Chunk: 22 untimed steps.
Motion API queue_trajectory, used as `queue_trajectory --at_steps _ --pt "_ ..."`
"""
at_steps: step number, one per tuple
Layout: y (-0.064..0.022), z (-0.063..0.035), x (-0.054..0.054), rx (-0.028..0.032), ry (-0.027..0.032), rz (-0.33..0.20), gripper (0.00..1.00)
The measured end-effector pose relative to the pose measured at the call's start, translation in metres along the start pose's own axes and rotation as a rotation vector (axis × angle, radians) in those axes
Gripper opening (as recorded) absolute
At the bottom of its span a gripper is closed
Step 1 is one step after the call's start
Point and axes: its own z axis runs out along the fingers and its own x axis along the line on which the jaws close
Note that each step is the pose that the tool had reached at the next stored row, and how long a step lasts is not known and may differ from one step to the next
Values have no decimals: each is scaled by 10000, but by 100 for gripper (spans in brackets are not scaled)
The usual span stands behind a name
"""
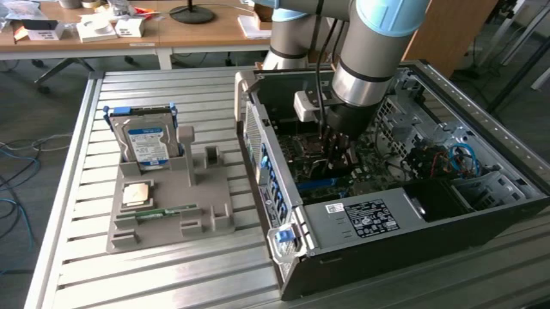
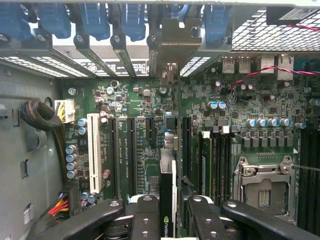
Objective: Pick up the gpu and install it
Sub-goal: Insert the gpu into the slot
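Note:
My gripper (image 1: 337, 153) reaches down into the open computer case (image 1: 429, 212), over the motherboard (image 2: 135, 100). In the wrist view the gripper (image 2: 167, 220) is shut on the gpu (image 2: 167, 187), a thin dark card seen edge-on between the black fingers (image 2: 145, 215). The card runs away from the fingers along a long expansion slot. Its silvery bracket (image 2: 172, 47) stands at the case's rear wall among the blue slot clips (image 2: 95, 20). I cannot tell whether the card's edge is seated in the slot.
A white slot (image 2: 93, 150) and dark slots (image 2: 132, 155) lie beside the card, with the CPU socket (image 2: 262, 190) on the other side. A cable bundle (image 2: 40, 115) hangs near the case wall. Outside, a grey fixture (image 1: 172, 206) holds a hard drive (image 1: 148, 141) and memory stick (image 1: 159, 212).

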Motion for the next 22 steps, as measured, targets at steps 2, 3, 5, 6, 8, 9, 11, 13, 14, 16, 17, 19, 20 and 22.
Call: queue_trajectory --at_steps 2,3,5,6,8,9,11,13,14,16,17,19,20,22 --pt "0 7 0 0 -1 0 26" --pt "0 7 0 0 -1 0 26" --pt "0 7 0 0 -1 0 26" --pt "0 8 0 0 -1 0 26" --pt "0 11 0 1 -3 0 26" --pt "0 11 0 1 -2 0 26" --pt "0 21 0 2 -6 0 26" --pt "1 32 1 1 -2 0 26" --pt "1 36 2 0 -1 0 26" --pt "2 39 2 0 0 0 26" --pt "2 39 2 0 0 1 26" --pt "2 44 2 1 -3 1 26" --pt "2 49 2 2 -5 0 26" --pt "3 50 2 0 0 1 26"
